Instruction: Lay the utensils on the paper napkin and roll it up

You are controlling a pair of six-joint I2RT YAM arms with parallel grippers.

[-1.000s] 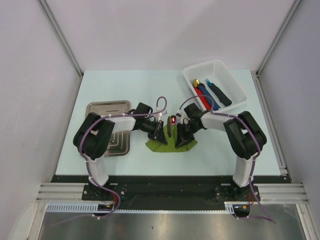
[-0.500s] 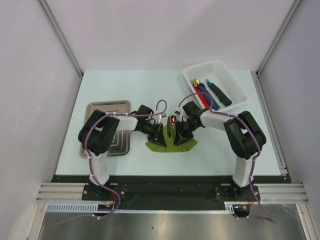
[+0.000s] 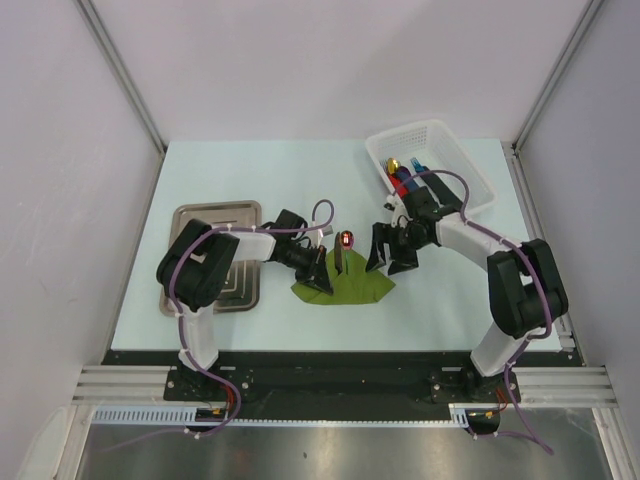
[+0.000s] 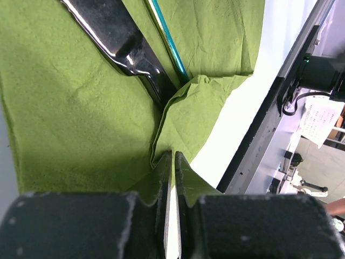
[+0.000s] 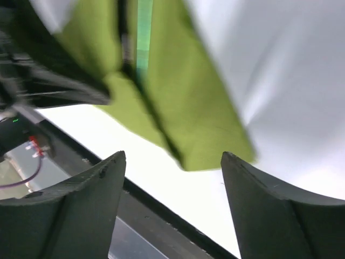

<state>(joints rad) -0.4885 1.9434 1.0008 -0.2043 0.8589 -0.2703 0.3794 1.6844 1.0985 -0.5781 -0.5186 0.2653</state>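
Note:
The olive-green paper napkin (image 3: pixel 362 288) lies mid-table with its front part folded up. The utensils (image 3: pixel 341 258), slim dark pieces, lie on it. In the left wrist view a dark utensil (image 4: pixel 121 40) and a thin teal one (image 4: pixel 164 38) rest on the napkin (image 4: pixel 70 108). My left gripper (image 3: pixel 320 278) sits at the napkin's left edge. Its jaws (image 4: pixel 172 155) are pinched on a raised fold of the sheet. My right gripper (image 3: pixel 390 260) hangs open just right of the napkin. Nothing is between its fingers (image 5: pixel 172 155), and the napkin (image 5: pixel 199 108) lies beyond them.
A white basket (image 3: pixel 478 178) at the back right holds red, blue and dark pieces, close behind my right arm. A silver metal tray (image 3: pixel 210 215) lies at the left, partly under my left arm.
My right gripper has opened and drawn back to the right, off the napkin and toward the basket. My left gripper stays at the napkin's left edge, closed slightly tighter.

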